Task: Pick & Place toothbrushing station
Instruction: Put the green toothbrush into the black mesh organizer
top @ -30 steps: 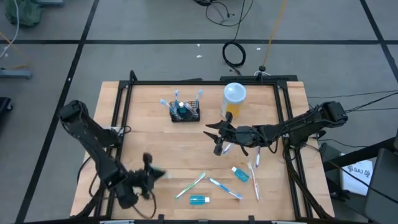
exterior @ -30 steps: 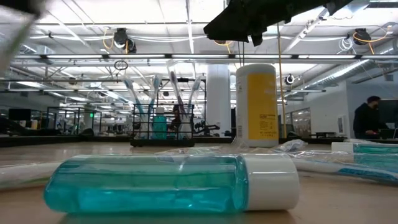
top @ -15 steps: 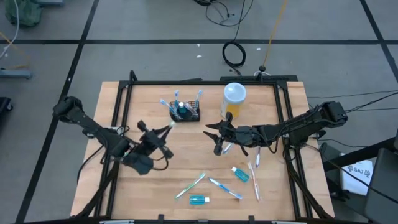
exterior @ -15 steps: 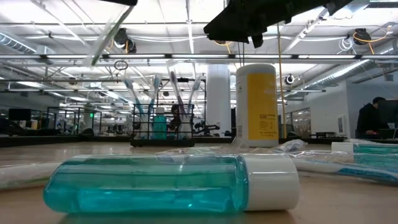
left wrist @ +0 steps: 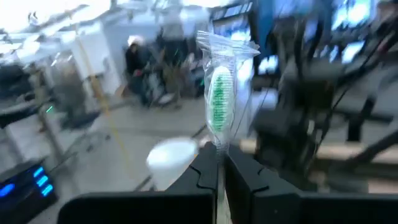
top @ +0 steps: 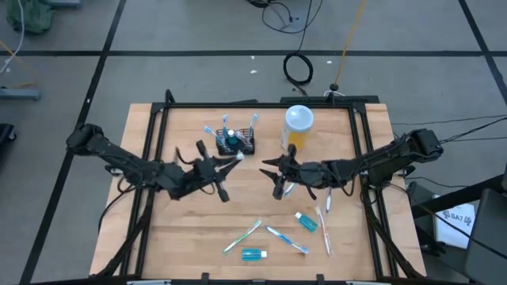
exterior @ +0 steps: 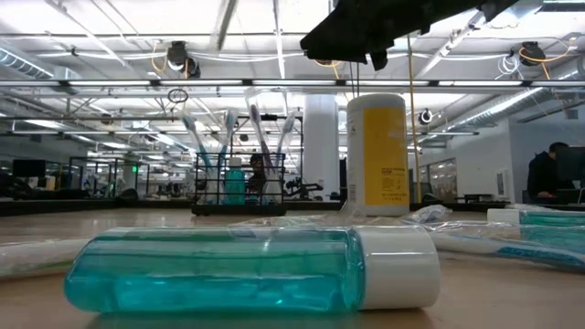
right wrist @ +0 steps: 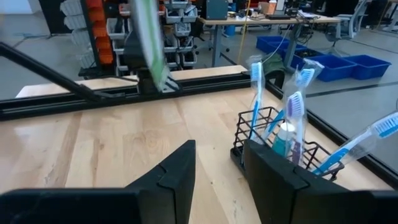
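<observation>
From above, the toothbrushing station [top: 235, 143] sits toward the far side of the wooden table [top: 190, 229], a black slatted rack with blue toothbrushes and a small teal bottle standing in it; the white-lidded container [top: 298, 121] stands just to its right. The left gripper [top: 224, 162] reaches in close to the rack's near side, pinching a wrapped toothbrush [top: 230, 157], while the right gripper [top: 273, 169] hangs over the table's middle with its fingers spread and nothing between them. Loose packaged brushes and a small mouthwash bottle [top: 253, 254] lie near the front edge. At table level, that mouthwash bottle [exterior: 251, 268] fills the foreground, the rack [exterior: 239, 187] stands behind it, and the yellow-labelled container [exterior: 377, 153] is beside it; its print is too small to read. The left wrist camera shows its fingers [left wrist: 202, 177] pressed together on the clear wrapper of a green-bristled toothbrush [left wrist: 220, 99]. The right wrist camera shows its fingers [right wrist: 176, 174] apart, with the rack [right wrist: 283, 152] ahead of them on the wood.
</observation>
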You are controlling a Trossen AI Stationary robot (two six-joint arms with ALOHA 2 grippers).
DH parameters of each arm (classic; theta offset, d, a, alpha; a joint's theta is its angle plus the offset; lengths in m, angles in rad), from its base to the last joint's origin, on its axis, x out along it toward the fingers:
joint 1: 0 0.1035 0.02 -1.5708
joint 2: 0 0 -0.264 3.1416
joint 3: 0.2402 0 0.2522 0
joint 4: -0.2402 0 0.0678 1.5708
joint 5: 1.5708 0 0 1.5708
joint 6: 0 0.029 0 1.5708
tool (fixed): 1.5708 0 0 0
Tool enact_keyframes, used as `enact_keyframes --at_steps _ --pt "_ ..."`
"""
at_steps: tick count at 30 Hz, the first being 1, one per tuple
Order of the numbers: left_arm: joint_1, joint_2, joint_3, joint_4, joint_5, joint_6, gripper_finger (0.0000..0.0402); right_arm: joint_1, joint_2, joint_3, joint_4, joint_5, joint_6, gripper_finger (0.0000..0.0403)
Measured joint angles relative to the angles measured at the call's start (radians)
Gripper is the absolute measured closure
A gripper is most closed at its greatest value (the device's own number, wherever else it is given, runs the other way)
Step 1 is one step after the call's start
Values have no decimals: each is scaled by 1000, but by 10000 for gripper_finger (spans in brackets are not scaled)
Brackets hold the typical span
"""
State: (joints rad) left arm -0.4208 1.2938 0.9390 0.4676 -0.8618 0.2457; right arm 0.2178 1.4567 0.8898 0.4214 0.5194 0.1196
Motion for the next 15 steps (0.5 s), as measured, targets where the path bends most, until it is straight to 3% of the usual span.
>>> enact_keyframes --at_steps 3,6,12,15 --pt "17 0 0 115 87 77 390 10 0 0 -18 -1 0 273" --pt "61 -1 2 108 105 117 396 25 0 0 -16 0 0 273" --pt "193 -31 -49 57 106 -7 391 74 0 0 -18 -1 76 273" --pt "268 -90 -119 150 193 -73 397 100 0 0 -24 0 78 273"
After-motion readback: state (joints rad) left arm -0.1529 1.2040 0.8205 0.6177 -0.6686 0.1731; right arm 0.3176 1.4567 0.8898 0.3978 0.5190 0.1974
